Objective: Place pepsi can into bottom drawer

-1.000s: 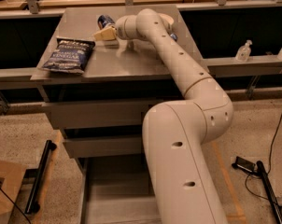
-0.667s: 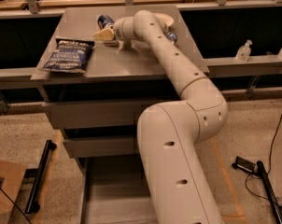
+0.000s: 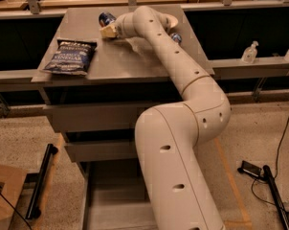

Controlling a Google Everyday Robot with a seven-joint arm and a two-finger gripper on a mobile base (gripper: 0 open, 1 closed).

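The pepsi can (image 3: pixel 105 18), dark blue with a silver end, is at the far left-middle of the grey cabinet top (image 3: pixel 130 61). My gripper (image 3: pixel 107 31) is right at the can, touching or nearly touching its near side, with the arm reaching in from the right. The bottom drawer (image 3: pixel 111 200) is pulled open at the foot of the cabinet; its flat grey bottom shows to the left of my arm, and the arm hides its right part.
A dark blue chip bag (image 3: pixel 70 56) lies on the left of the cabinet top. A small blue object (image 3: pixel 176 37) peeks from behind the arm. The two upper drawers (image 3: pixel 92 116) are closed. A pump bottle (image 3: pixel 250 52) stands on the shelf at right. Cables lie on the floor at right.
The lower arm has swung a little left and nearer the camera. The gripper stays by the can, which has barely shifted.
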